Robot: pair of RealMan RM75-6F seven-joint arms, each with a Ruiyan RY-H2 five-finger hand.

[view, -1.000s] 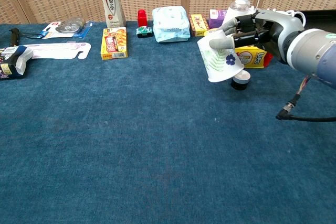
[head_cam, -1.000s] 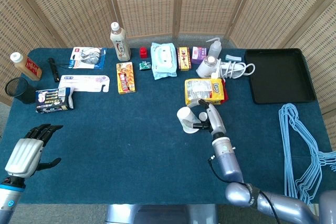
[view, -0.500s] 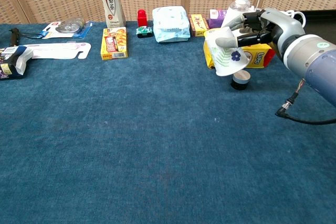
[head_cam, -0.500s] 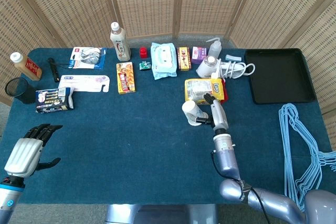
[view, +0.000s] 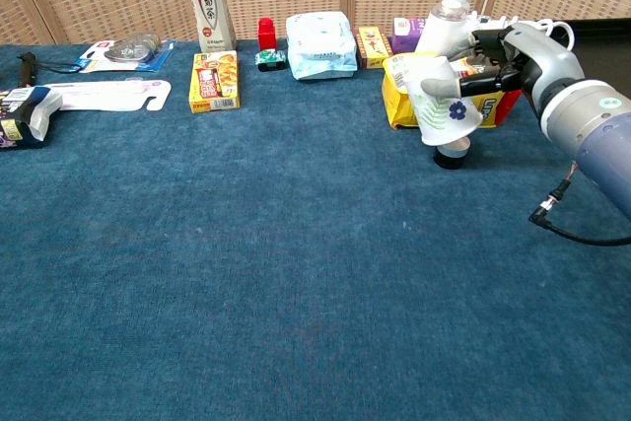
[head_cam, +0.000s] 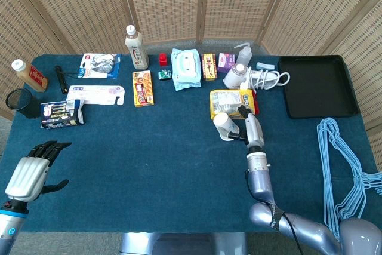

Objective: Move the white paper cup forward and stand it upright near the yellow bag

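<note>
White paper cup with blue flower print (view: 441, 104) gripped in right hand (view: 503, 59), tilted, raised off blue cloth table (view: 296, 273). Small black round cap (view: 453, 154) sits directly beneath cup. Yellow plastic bag (view: 399, 96) just behind cup, beside right hand's fingers. Left hand (head_cam: 33, 170) empty, fingers apart, far across table near its front edge.

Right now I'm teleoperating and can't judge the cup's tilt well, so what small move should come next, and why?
Probably turn the wrist to bring the paper cup upright before lowering it. The right hand holds it tilted, just in front of the yellow bag, and a small dark object sits right under it, so I would set it down slightly to one side.
</note>
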